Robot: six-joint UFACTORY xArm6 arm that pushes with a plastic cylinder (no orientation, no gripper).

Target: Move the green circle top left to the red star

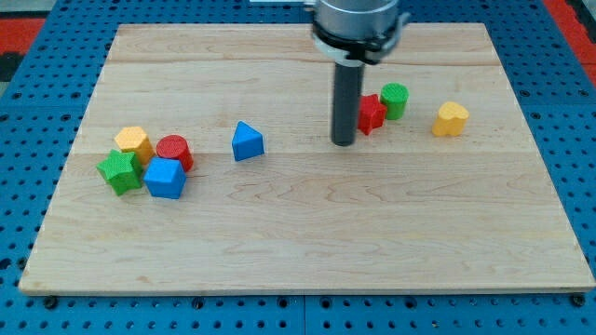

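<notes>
The green circle sits on the wooden board toward the view's top right, touching the upper right side of the red star. My tip rests on the board just left of and slightly below the red star, close to it. The rod partly hides the star's left edge.
A yellow block lies right of the green circle. A blue triangle lies left of my tip. At the view's left is a cluster: yellow block, red circle, green star, blue block. The board's edge runs along the bottom.
</notes>
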